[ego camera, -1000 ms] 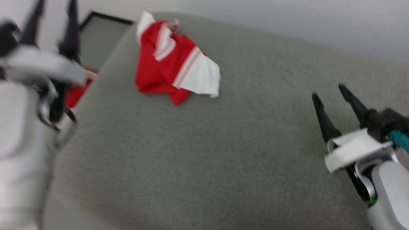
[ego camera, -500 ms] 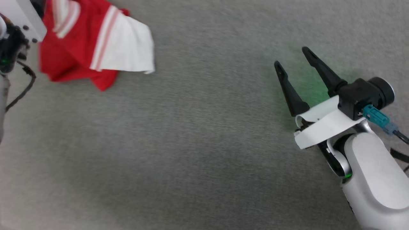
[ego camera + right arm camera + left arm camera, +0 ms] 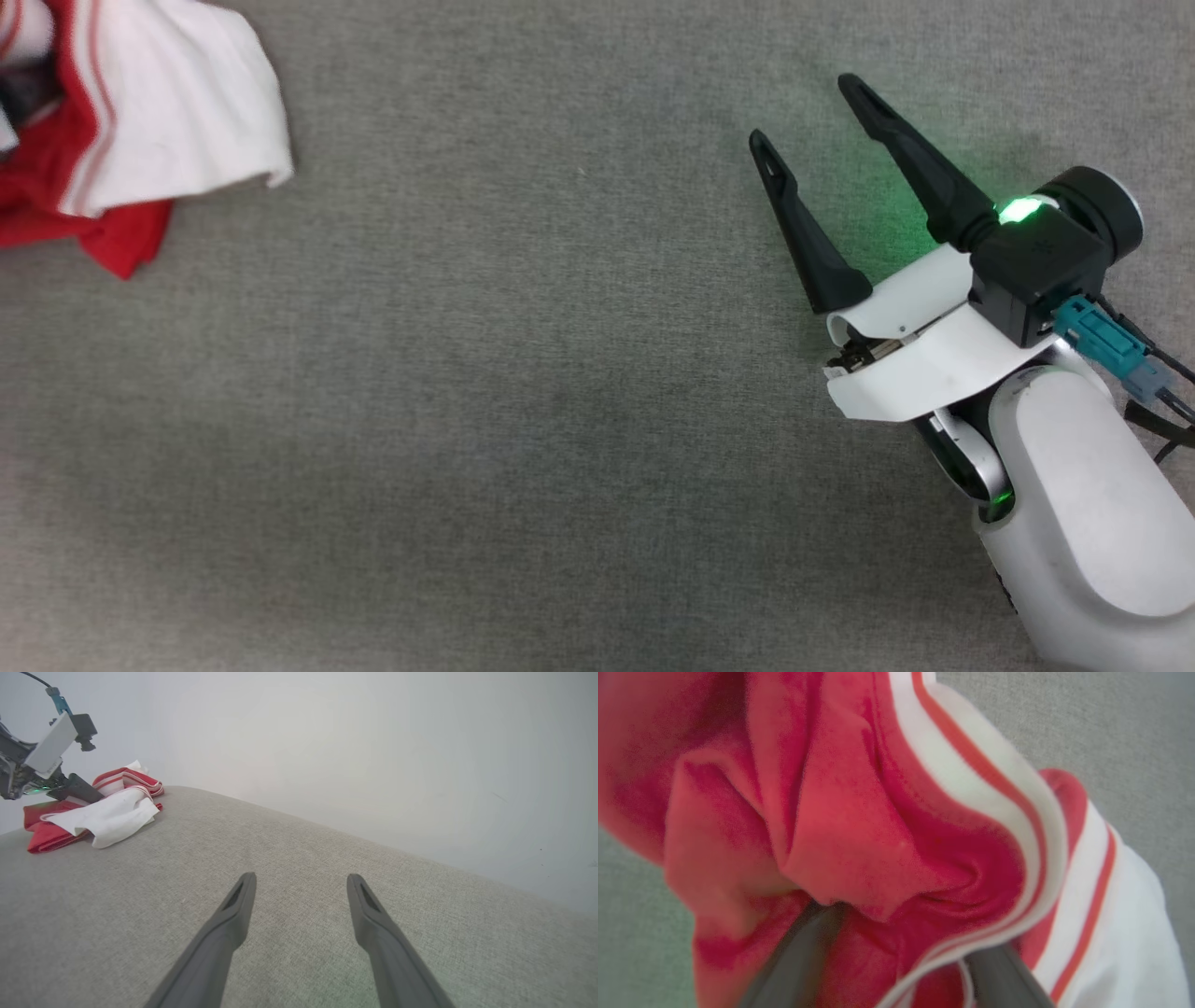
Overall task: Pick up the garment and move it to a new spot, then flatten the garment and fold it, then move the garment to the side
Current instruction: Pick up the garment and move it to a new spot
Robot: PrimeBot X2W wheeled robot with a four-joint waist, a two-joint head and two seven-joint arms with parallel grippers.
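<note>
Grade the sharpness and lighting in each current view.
Head view: crisp, with the weave of the grey cushion visible; a green lamp beside the right jaws tints the fabric around them. Left wrist view: the shirt is too close, soft and out of focus, as are the left jaws. Right wrist view: even, flat light, wide-angle stretch, no glare.

My head camera looks down on a grey, coarse-woven upholstered surface, flat and matte from edge to edge. The garment, a crumpled red jersey with white panels and striped trim, lies bunched on it at ten o'clock and is cut off by the frame. A white sleeve panel lies uppermost, with a red corner beneath at its six o'clock. My right wrist camera shows the garment near the surface's rounded far edge.
</note>
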